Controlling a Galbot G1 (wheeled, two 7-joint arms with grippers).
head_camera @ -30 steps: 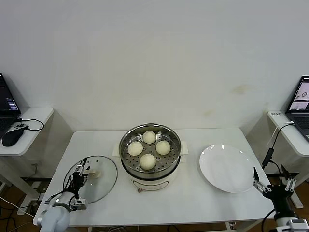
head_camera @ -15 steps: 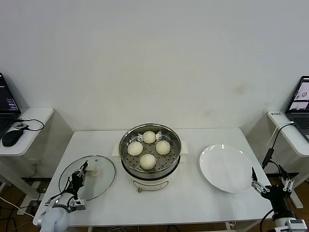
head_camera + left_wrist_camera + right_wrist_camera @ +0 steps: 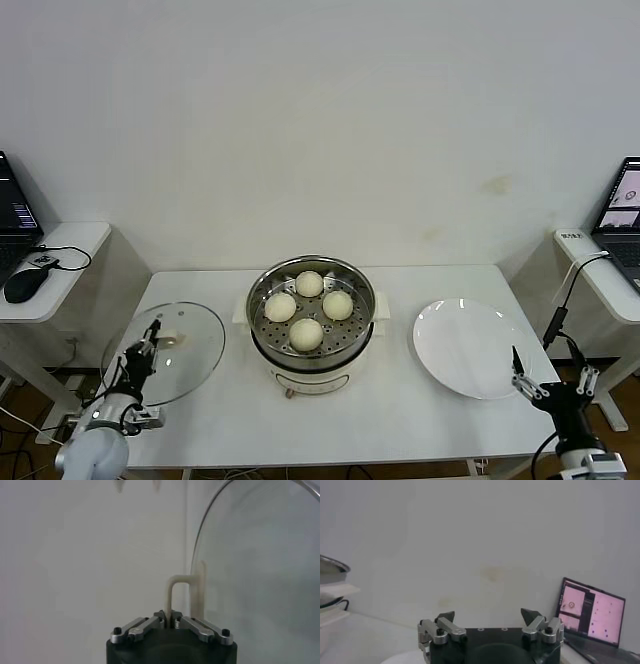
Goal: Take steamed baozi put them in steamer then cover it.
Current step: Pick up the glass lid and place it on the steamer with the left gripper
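The steamer [image 3: 311, 352] stands mid-table, uncovered, with several steamed baozi [image 3: 306, 333] on its perforated tray. To its left the cover [image 3: 175, 355], a clear glass lid, is tilted up off the table. My left gripper [image 3: 140, 352] is shut on its cream bar handle [image 3: 172, 339]. In the left wrist view the jaws [image 3: 170, 616] pinch one leg of the handle [image 3: 172, 592], with the glass [image 3: 260, 570] beside it. My right gripper [image 3: 550, 385] hangs open with nothing in it off the table's front right corner; its fingers stand wide apart in the right wrist view [image 3: 488, 614].
A flat white plate [image 3: 470, 347] lies right of the steamer, close to the right gripper. Side tables flank the table: one with a mouse [image 3: 20, 285] on the left, one with a laptop [image 3: 622, 205] on the right. The wall is close behind.
The left gripper closed on the lid's handle and raised the lid, which tilted and shifted left, away from the steamer. The right gripper drifted slightly left, staying open.
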